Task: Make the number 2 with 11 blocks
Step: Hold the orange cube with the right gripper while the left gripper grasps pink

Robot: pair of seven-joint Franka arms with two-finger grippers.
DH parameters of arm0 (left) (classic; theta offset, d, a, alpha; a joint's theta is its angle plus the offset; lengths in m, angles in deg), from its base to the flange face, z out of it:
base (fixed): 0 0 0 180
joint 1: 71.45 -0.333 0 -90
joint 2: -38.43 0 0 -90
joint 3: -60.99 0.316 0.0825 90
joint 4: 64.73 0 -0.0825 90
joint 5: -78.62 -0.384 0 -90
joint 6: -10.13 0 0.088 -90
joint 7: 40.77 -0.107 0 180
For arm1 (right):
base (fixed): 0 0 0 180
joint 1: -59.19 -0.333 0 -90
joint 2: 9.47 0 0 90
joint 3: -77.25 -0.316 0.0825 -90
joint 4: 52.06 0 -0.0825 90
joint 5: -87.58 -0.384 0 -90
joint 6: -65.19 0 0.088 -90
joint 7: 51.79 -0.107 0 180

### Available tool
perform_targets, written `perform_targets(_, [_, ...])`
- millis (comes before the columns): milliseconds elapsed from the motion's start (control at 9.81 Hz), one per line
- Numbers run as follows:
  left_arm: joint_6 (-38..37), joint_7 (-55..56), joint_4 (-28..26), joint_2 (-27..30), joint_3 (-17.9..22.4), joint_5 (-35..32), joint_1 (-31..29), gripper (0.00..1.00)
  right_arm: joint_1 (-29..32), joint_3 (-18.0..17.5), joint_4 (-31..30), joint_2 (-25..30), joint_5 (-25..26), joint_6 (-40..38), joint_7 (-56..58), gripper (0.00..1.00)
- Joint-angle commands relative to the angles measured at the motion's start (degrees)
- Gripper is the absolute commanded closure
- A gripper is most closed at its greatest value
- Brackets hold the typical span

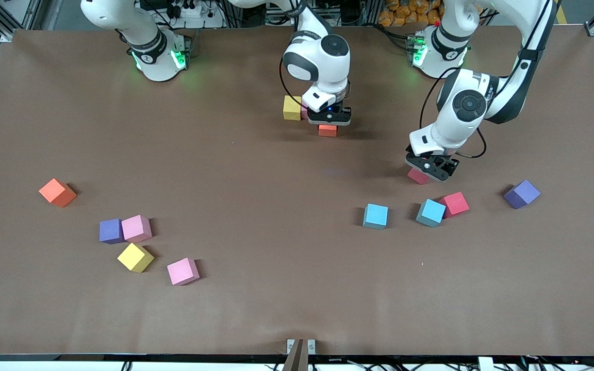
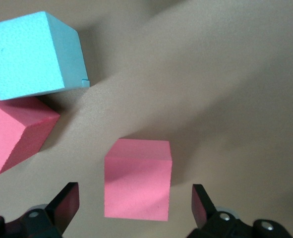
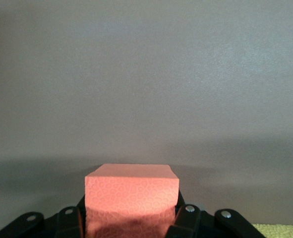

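My right gripper is shut on an orange block, low at the table beside a yellow block and a partly hidden pink one. Open, my left gripper straddles a deep pink block on the table without touching it. Close by lie a crimson block and two light blue blocks. Toward the right arm's end lie an orange block, two light pink blocks and a yellow one.
One purple cube sits toward the left arm's end of the brown table. Another purple cube touches a light pink block.
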Motion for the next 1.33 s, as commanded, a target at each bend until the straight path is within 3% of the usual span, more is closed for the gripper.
perform_targets(0, [0.32,0.36,0.86,-0.5,0.56,1.22,0.54,0.0,0.94,-1.62,0.81,-0.47,2.84,0.19,-2.3,0.75])
perform_targets(918, [0.32,0.36,1.39,-1.03,0.56,1.31,0.54,0.0,0.85,-3.2,0.54,-1.18,5.92,0.19,-3.62,0.75])
perform_targets(1020, [0.32,0.45,1.56,-1.21,0.56,1.31,0.54,0.0,0.85,-3.29,0.63,-1.26,6.18,0.19,-3.62,0.71])
perform_targets(1224, [0.32,0.45,1.56,-1.56,0.56,1.31,0.54,0.0,1.29,-3.38,0.8,-1.18,5.75,0.01,-3.62,0.0])
